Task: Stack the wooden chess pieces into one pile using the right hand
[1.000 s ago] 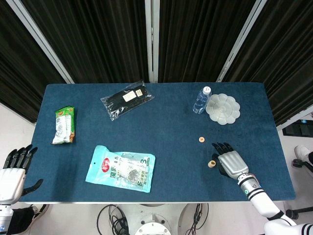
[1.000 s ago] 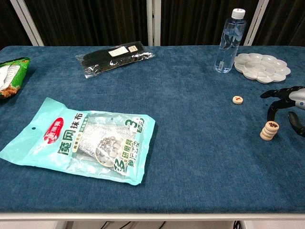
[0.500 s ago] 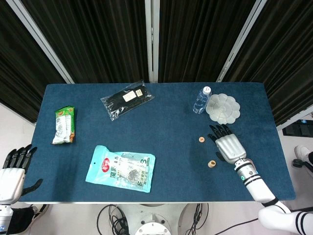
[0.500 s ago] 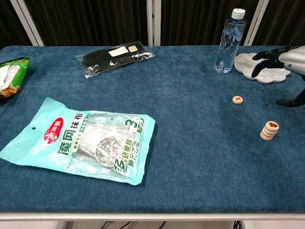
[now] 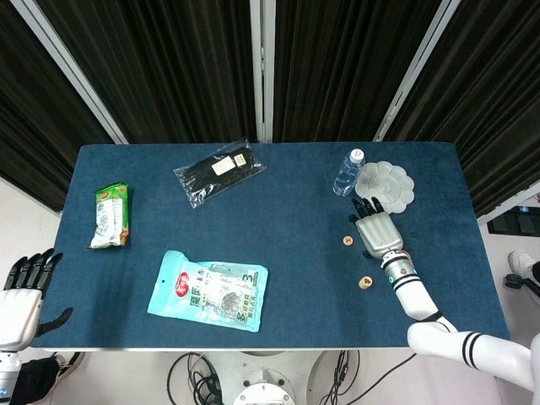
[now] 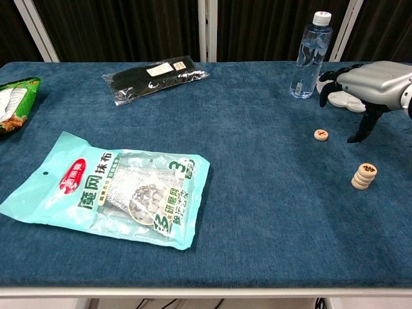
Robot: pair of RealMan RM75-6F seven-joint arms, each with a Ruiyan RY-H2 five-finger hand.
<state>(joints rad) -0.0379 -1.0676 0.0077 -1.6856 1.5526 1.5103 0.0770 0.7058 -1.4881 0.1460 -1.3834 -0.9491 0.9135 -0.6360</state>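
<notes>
A single round wooden chess piece (image 5: 347,240) (image 6: 321,134) lies flat on the blue table. A short stack of wooden pieces (image 5: 365,283) (image 6: 364,176) stands nearer the front edge, to the right. My right hand (image 5: 375,226) (image 6: 362,84) hovers above the table just right of and behind the single piece, fingers apart, holding nothing. My left hand (image 5: 24,291) hangs off the table's left front corner, empty with fingers spread; it shows only in the head view.
A water bottle (image 6: 310,55) and a white palette tray (image 6: 380,94) stand right behind my right hand. A teal cloth packet (image 6: 107,188) lies front left, a black packet (image 6: 154,76) at the back, a green snack bag (image 6: 11,103) at far left.
My right hand has drawn away from the stack and moved back and left, now beside the single piece. The stack and the single piece have not moved.
</notes>
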